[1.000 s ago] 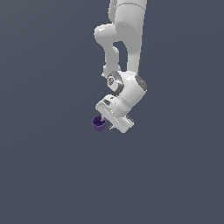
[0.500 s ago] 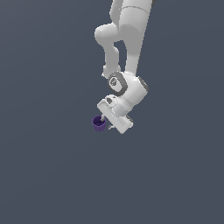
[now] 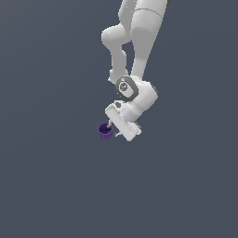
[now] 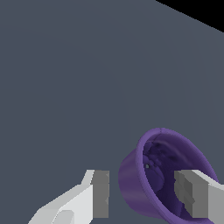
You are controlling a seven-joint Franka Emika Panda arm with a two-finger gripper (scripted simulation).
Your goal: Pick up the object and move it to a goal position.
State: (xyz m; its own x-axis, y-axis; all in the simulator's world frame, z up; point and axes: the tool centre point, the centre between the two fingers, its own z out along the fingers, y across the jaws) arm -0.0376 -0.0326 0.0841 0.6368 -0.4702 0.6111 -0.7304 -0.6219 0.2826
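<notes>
The object, a small dark purple cup (image 3: 105, 130), sits with its hollow facing up just off the exterior view's left of my white gripper (image 3: 114, 130). The gripper is tilted and its fingertips reach the cup. In the wrist view the cup (image 4: 131, 183) is large and close. The gripper (image 4: 144, 192) straddles the cup's wall. One finger (image 4: 101, 192) is outside the cup with a small gap to the wall. The other finger (image 4: 190, 192) is over the hollow inside. The jaws are open and neither pad visibly presses the wall.
The ground (image 3: 56, 186) is a plain dark grey surface with nothing else on it. The white arm (image 3: 139, 56) rises from the gripper toward the top of the exterior view.
The upper arm has shifted slightly toward the exterior view's right. The gripper and the cup stay in nearly the same place.
</notes>
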